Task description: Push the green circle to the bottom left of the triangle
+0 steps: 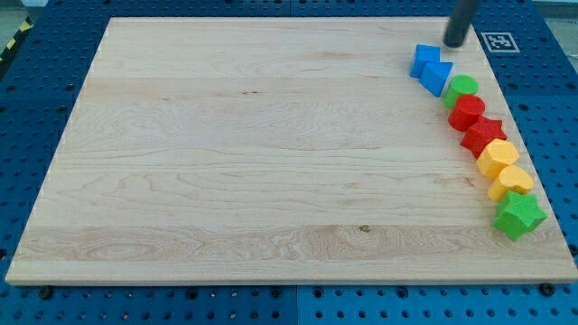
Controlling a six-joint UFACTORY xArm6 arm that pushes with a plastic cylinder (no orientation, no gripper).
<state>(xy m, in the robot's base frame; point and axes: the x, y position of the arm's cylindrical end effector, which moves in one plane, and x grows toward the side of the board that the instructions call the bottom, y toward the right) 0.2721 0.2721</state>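
Camera view: my tip (454,42), bare and touching nothing, sits just right of the blue blocks. The green circle (461,89) lies below it, touching the blue triangle (437,77). Approach step, I judge; next, get round the circle's right and push left

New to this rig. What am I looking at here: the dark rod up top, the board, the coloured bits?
One camera looks down at a light wooden board on a blue perforated table. The dark rod is the robot arm's only tool; it grasps nothing and only pushes. My tip sits at the view's top right, just right of two blue blocks, one of them the triangle. Below these, a row runs down the right edge: green circle, red circle, red star, two yellow blocks, green star. Nothing is held.
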